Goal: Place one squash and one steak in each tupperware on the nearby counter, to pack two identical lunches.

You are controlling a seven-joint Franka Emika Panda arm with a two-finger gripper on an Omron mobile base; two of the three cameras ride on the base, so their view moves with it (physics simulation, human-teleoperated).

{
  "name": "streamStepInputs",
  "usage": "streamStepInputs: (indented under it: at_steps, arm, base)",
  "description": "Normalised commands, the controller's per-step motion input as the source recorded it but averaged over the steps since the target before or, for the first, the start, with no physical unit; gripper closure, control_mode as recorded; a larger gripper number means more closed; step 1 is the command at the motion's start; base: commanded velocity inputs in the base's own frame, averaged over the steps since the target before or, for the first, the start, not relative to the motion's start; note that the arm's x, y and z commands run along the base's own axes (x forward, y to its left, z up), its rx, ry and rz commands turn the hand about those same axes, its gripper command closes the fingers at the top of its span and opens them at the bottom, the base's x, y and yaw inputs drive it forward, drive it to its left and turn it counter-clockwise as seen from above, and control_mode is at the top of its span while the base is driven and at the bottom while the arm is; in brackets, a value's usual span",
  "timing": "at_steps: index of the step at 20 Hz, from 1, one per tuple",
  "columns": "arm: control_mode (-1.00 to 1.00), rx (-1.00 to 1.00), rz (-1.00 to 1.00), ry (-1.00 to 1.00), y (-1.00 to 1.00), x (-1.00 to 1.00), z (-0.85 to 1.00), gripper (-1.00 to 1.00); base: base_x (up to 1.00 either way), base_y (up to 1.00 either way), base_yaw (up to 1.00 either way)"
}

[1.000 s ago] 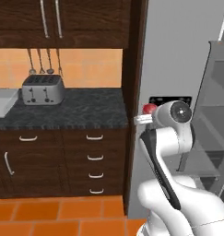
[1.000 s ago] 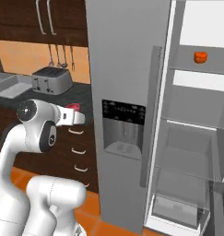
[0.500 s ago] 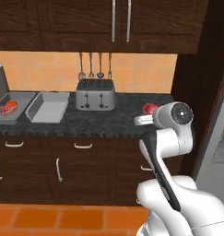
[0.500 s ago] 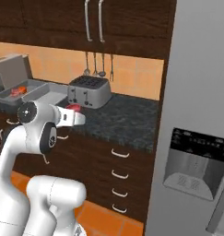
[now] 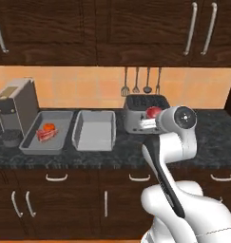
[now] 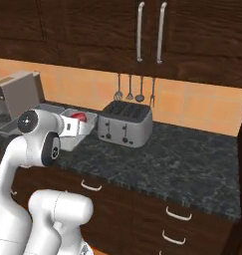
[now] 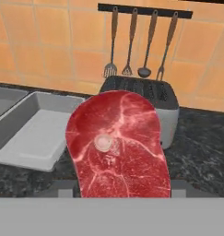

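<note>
We hold the steak (image 7: pixel 119 147) clamped in the gripper (image 5: pixel 150 119), filling the centre of the hand view. It looks soft, slick and floppy, so we judge a mid-slab hold safest. The empty tupperware (image 5: pixel 94 130) sits centre-left.

We see a red, white-streaked steak (image 7: pixel 117 147) held upright above the dark speckled counter (image 5: pixel 216 142). Two light-grey tupperware trays sit side by side: the left one (image 5: pixel 32 142) holds a squash (image 5: pixel 49 127) and a second steak (image 5: pixel 44 135), the right one (image 5: pixel 94 137) is bare.
</note>
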Motion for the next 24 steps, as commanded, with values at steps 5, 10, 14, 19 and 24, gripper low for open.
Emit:
streamStepInputs:
  at_steps: [5, 10, 14, 19, 24]
  arm:
    - [1.00, 0.00, 0.00, 0.00, 0.00, 0.00, 0.00, 1.00]
    - [1.00, 0.00, 0.00, 0.00, 0.00, 0.00, 0.00, 1.00]
    - [-1.00, 0.00, -0.04, 0.11, 0.00, 0.01, -0.34, 1.00]
    - [-1.00, 0.09, -0.01, 0.23, -0.23, 0.36, -0.77, 1.00]
    - [-1.00, 0.17, 0.04, 0.13, -0.32, 0.88, -0.75, 1.00]
  base:
    - [0.92, 1.00, -0.15]
    - [0.79, 1.00, -0.20]
    - [0.10, 0.32, -0.08]
    - [0.00, 0.00, 0.00]
    - [0.00, 0.00, 0.00]
